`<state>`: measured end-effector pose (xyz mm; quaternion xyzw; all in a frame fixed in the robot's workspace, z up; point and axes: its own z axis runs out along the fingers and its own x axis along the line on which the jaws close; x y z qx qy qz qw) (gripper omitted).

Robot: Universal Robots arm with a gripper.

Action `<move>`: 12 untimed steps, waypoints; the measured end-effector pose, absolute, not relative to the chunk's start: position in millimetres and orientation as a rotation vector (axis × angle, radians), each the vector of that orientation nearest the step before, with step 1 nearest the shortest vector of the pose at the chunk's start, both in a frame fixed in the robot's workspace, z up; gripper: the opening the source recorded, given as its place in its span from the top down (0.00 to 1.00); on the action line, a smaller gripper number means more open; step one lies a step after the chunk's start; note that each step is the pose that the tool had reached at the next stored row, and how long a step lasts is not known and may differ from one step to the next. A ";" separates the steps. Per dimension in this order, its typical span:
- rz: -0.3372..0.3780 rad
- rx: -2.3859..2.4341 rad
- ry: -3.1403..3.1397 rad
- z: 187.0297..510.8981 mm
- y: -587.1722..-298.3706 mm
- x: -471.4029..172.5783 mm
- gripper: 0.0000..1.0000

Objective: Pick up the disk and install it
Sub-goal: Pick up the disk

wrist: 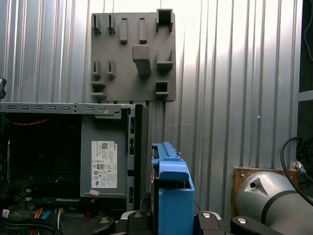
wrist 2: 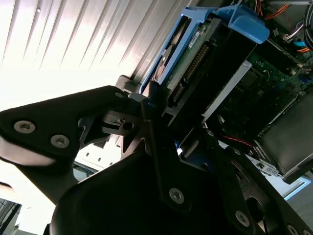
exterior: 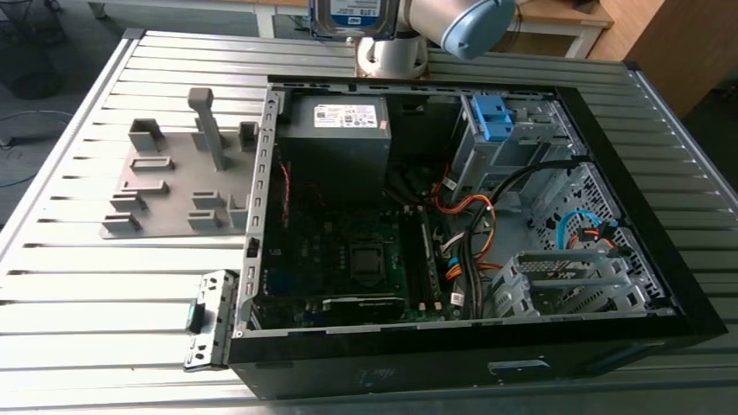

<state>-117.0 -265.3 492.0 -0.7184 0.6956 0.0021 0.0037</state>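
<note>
The disk [exterior: 352, 15] hangs high over the back edge of the open computer case [exterior: 461, 363], its white-and-blue label facing the exterior view, just below the arm's wrist. In the second wrist view my gripper [wrist 2: 181, 132] is shut on the disk [wrist 2: 195, 58]: black fingers [wrist 2: 151, 105] clamp its near end, and its connector edge and bright blue carrier frame point away toward the case. The first wrist view shows the blue frame of the disk [wrist: 171, 181] edge-on, rising from my gripper [wrist: 168, 218].
The case lies open on a slatted metal table [exterior: 92, 285]. Inside it are a grey power supply [exterior: 337, 130] with a white sticker, a blue bracket [exterior: 493, 117] in the drive cage, and orange and black cables [exterior: 473, 233]. A grey fixture plate [exterior: 179, 181] lies at the exterior view's left.
</note>
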 end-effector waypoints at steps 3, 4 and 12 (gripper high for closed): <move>0.006 -2.252 2.180 492.0 -265.4 -113.1 0.64; 0.006 -2.252 2.180 492.0 -265.4 -111.9 0.64; 0.006 -2.252 2.180 491.9 -265.4 -102.6 0.64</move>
